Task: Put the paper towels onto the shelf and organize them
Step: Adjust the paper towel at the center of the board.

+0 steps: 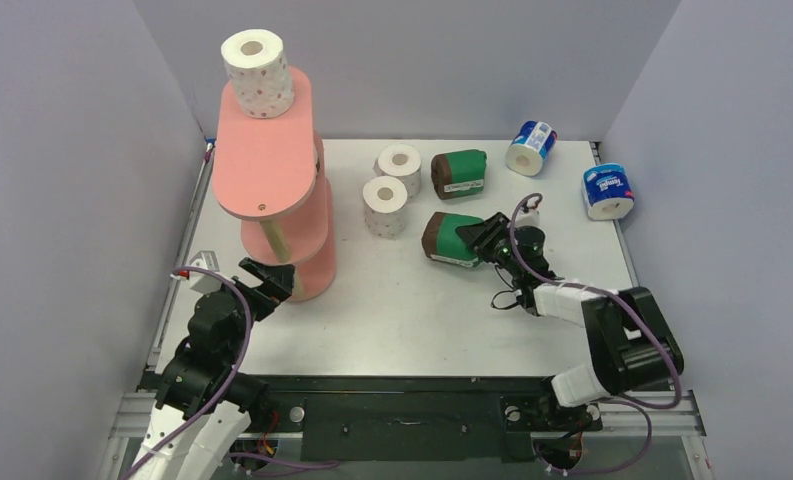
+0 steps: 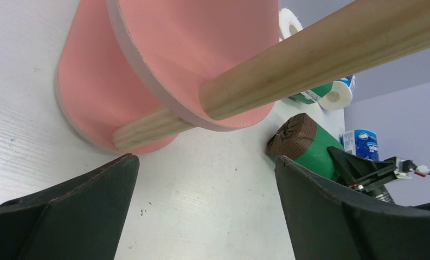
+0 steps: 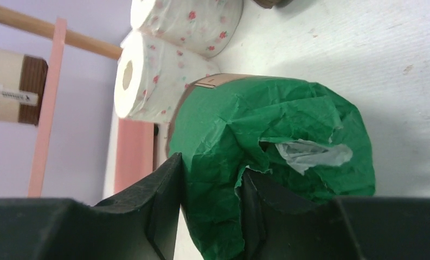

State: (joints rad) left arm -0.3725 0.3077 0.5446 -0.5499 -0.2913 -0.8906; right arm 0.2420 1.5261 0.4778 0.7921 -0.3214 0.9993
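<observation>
Three dotted rolls (image 1: 258,72), two green-wrapped rolls (image 1: 460,172), two blue-white rolls (image 1: 531,148), one shelf (image 1: 267,165).

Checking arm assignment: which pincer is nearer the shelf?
Left. The left pincer sits open beside the shelf; the right pincer is farther right, pinching a green-wrapped roll.

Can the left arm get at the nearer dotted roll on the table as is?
Probably not directly. The left pincer is open and empty, but the shelf stands between it and the dotted roll; it would have to swing around the near end.
</observation>
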